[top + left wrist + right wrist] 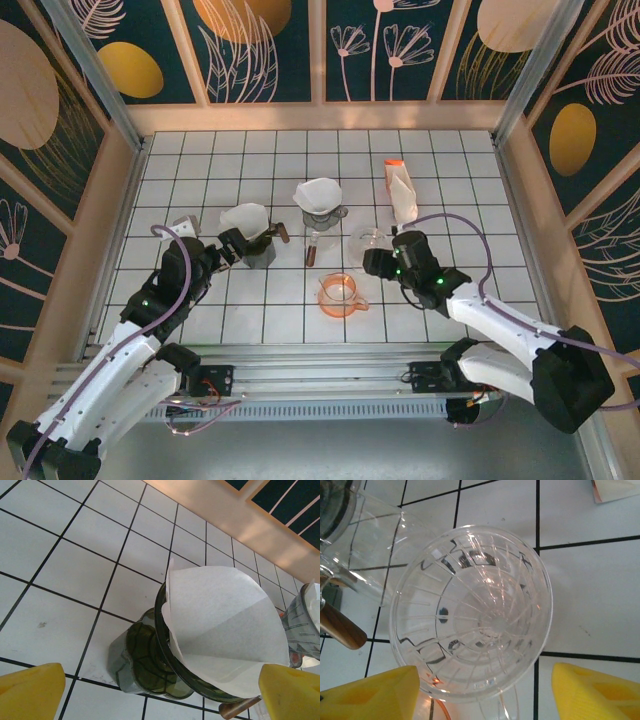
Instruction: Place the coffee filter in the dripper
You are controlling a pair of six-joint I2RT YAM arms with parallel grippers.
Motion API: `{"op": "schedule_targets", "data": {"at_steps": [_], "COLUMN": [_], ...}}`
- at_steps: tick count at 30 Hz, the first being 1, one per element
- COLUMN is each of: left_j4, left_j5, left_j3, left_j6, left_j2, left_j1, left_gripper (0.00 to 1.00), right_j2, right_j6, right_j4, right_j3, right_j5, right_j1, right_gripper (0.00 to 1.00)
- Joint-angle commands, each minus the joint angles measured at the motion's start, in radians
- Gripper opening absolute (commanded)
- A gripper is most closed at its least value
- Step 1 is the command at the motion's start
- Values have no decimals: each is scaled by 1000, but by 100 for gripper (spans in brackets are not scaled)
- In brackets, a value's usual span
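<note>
A white coffee filter sits open in a dark green dripper left of centre. My left gripper is open just short of that dripper, one yellow finger to each side, touching nothing. An empty clear glass dripper stands to the right of centre. My right gripper is open at its near rim. Its fingers are spread narrower than the rim, and a gap shows on the right side.
A second filter rests in a grey dripper at the back centre. An orange-rimmed cup stands near the front. A pack of filters lies at the back right, and a wooden-handled tool lies between the drippers.
</note>
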Motion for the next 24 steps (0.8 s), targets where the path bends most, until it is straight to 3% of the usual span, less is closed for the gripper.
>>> {"op": "schedule_targets", "data": {"at_steps": [1, 8, 24], "left_j4": [14, 23, 9], "left_j5": [3, 8, 6], "left_j3": [-2, -5, 4], "left_j6": [-6, -9, -8], "left_j2": [-10, -3, -2], "left_j1": [7, 8, 8], "left_gripper": [99, 99, 99], "right_j2": [-21, -10, 199], "right_j6": [16, 23, -69], "right_j4": [-99, -139, -43], "right_j3": [31, 18, 120], "right_j5": [48, 66, 99], "right_j1": [25, 63, 54], "right_gripper": [68, 60, 46]}}
